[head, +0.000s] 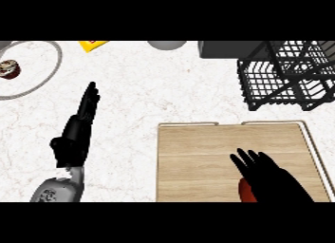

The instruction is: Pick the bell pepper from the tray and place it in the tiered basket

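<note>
Red bell pepper (247, 192) on wooden tray (198, 161), mostly hidden beneath right hand (268, 173), fingers straight, not yet curled. Tiered basket (289, 76) beyond, up-right. Left hand (79, 128) flat, open, well apart on counter (142, 85).

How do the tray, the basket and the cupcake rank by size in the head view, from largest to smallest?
1. Tray, largest.
2. Basket, partly cut off at the right edge, yet clearly smaller than the tray.
3. Cupcake, smallest.
</note>
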